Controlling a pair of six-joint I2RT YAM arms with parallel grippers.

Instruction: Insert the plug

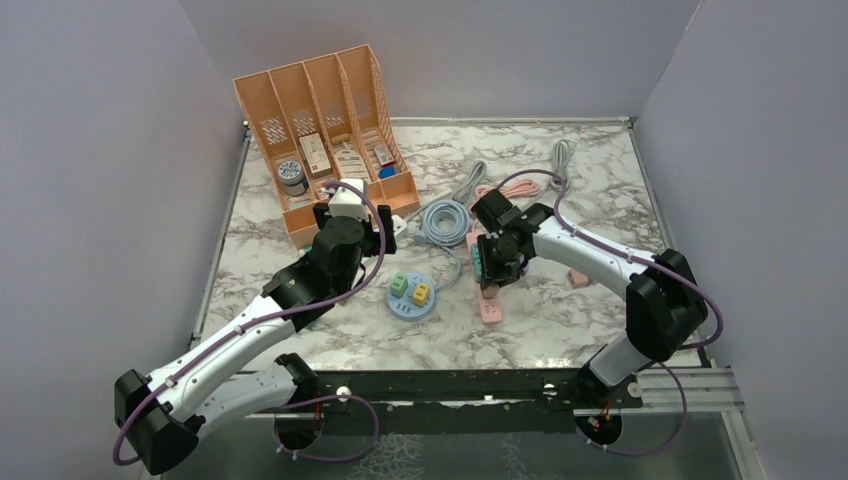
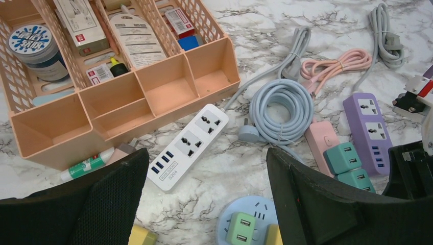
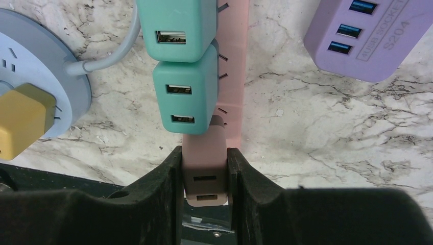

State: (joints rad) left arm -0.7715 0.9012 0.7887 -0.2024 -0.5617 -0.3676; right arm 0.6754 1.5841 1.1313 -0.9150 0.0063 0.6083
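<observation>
The right gripper (image 3: 204,153) clamps the boxy dusty-pink plastic USB plug (image 3: 204,171) by its flat sides (rigid, light, likely slick); the left gripper (image 2: 204,153) gapes.

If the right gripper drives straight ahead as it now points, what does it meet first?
Probably the pink power strip, right under the pink plug held in the right gripper. Their height apart is unclear from this view.
</observation>
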